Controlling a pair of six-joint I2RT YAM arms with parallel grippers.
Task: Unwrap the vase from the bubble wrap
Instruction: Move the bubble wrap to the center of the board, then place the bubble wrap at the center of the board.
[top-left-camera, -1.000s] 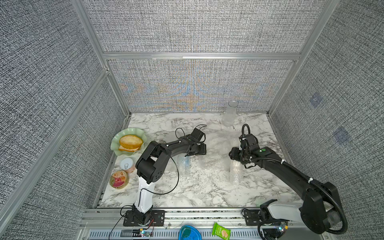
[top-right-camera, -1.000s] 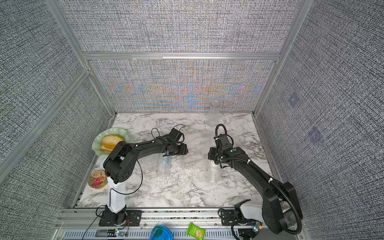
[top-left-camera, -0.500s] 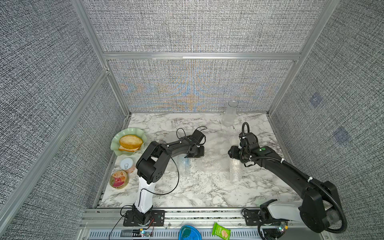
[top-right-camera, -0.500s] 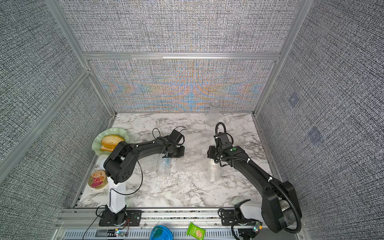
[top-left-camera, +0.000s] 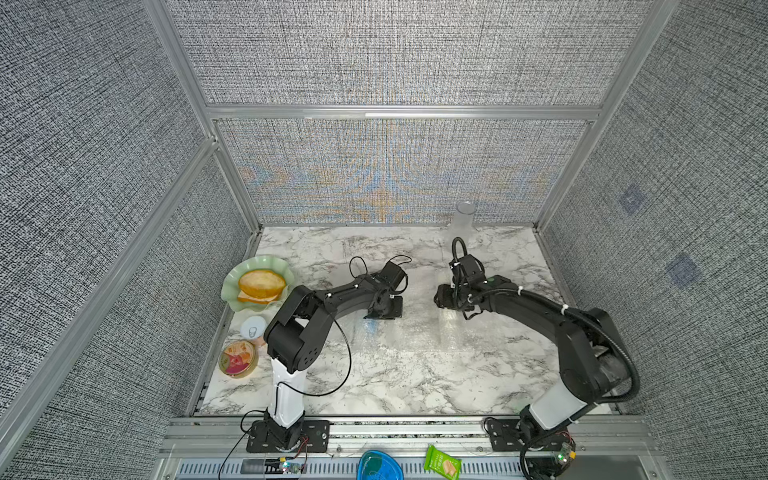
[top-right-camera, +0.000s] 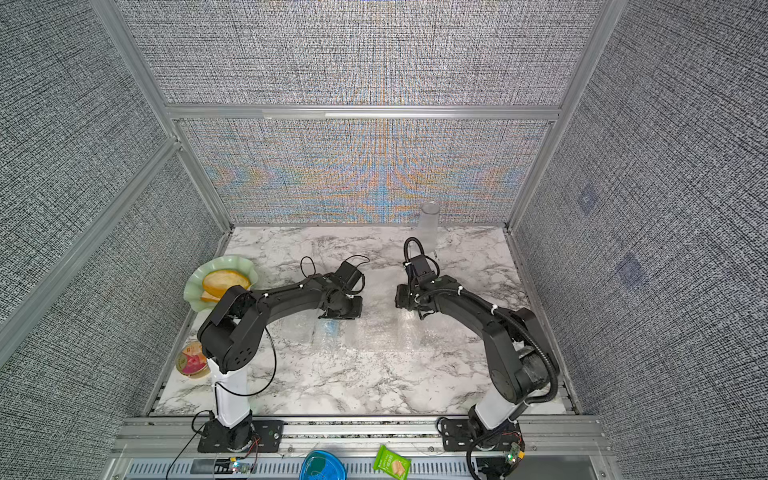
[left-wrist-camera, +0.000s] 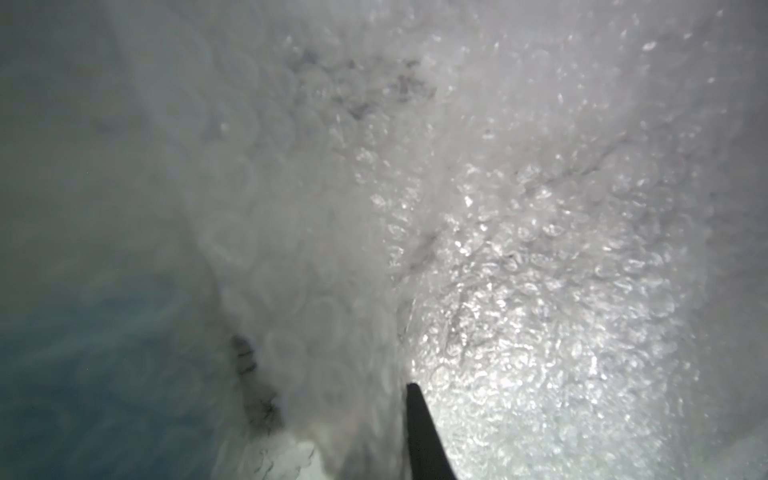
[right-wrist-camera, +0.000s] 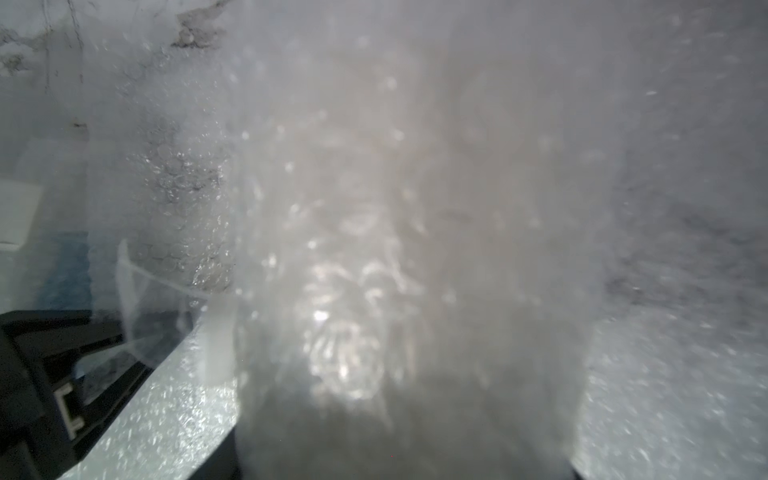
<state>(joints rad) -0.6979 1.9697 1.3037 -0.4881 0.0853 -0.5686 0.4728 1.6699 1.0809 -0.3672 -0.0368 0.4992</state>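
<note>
Now, a change from a second ago: the left claw (top-left-camera: 381, 311) (top-right-camera: 341, 309) has slid back toward its own base and out toward its own side, and the right claw (top-left-camera: 444, 300) (top-right-camera: 404, 300) has edged across after it. Both sit low over the marble table (top-left-camera: 374, 386), tips turned toward each other. The bubble wrap (top-left-camera: 415, 332) (top-right-camera: 374, 332) lies spread on the marble between them and on the base side of both, whitish and crinkled. A small bluish patch (top-left-camera: 370, 328) (top-right-camera: 330, 328) shows through it just on the base side of the left claw. Well beyond the right claw, a clear glass cylinder (top-left-camera: 463, 216) stands against the back wall.

Up close in the left wrist view, bubble wrap (left-wrist-camera: 519, 270) fills everything. A fold of it stands right against the one dark finger (left-wrist-camera: 419, 436) that shows, and the other finger is buried behind the sheet — so whether this claw is spread or nipping that fold, I cannot tell. Over to the right wrist view, a thick, blurred column of bubble wrap (right-wrist-camera: 395, 249) rises straight ahead of the right claw and covers its fingers almost completely. Whether it is pinching the wrap or merely pushed into it, I cannot tell that either.
</note>
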